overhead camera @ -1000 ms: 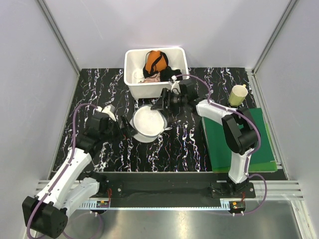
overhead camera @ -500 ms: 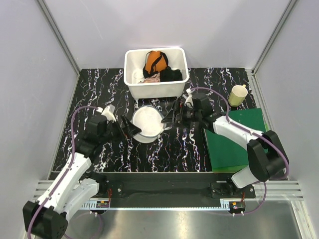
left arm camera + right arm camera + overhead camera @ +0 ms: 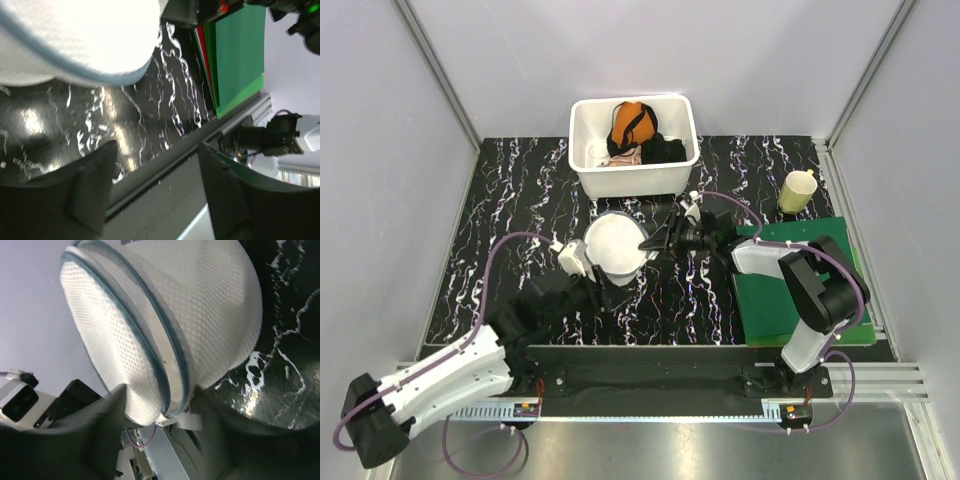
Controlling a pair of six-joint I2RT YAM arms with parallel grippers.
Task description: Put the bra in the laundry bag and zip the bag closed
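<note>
Pale grey walls close in a black worktop [image 3: 520, 200] veined with white. At the lower left, the left hand [image 3: 600, 288] is raised, just beside the near edge of the laundry bag [image 3: 615, 243]. In the left wrist view its fingers [image 3: 92, 185] are spread with only bare worktop between them, and the mesh bag [image 3: 75, 35] lies beyond their tips.

The round bag sits at mid-worktop, just in front of a white plastic tub [image 3: 633, 182]. The white bra [image 3: 593, 153] lies in the tub's left part, next to an orange garment with black straps [image 3: 632, 122] and a black garment [image 3: 663, 150].

The right hand [image 3: 648, 243] reaches in from the right to the bag's right edge. In the right wrist view its fingers [image 3: 100, 412] straddle the bag's blue-trimmed rim [image 3: 170, 360]. They are not yet pinching it.

Further right lies a green board [image 3: 800, 295], with a pale yellow cup [image 3: 798, 190] behind it.
</note>
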